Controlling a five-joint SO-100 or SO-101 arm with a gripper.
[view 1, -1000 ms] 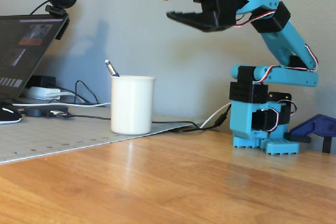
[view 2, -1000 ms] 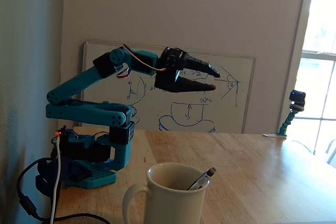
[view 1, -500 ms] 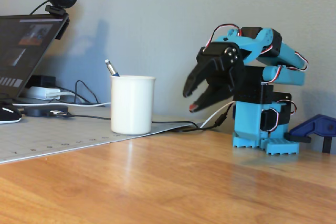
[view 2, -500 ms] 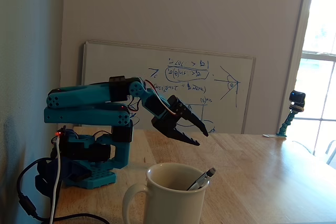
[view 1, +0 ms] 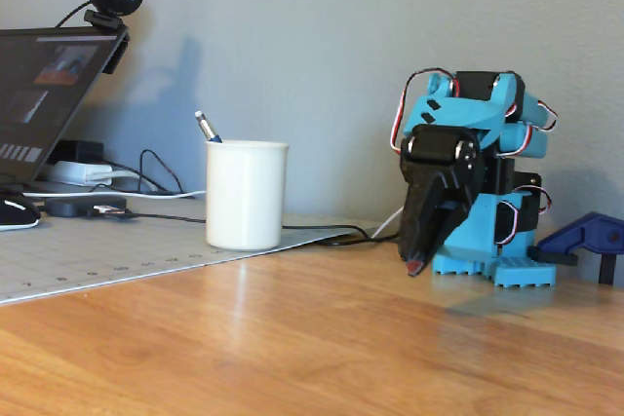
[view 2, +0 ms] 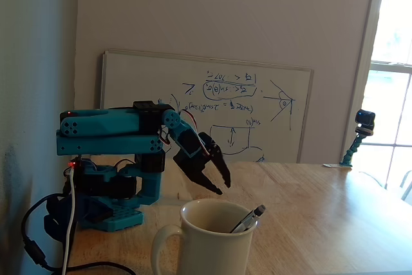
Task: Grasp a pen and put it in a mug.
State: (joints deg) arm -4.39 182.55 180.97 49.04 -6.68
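Wooden table [view 1: 292, 338] against a grey wall carries the white mug [view 1: 246, 194], where the pen [view 2: 248, 219] leans on the rim with its silver end poking out, so the task looks done. Well apart, the arm [view 2: 109, 132] folds over its base, and its jaws [view 2: 219, 183], slightly parted and empty, point down near the table.

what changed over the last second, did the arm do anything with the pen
The arm folded back and down from its raised, outstretched pose above mug height, and the gripper now points down at the table beside its base, its jaws closer together than before and empty. The pen stayed leaning inside the mug, untouched; the mug, laptop and cables did not move.
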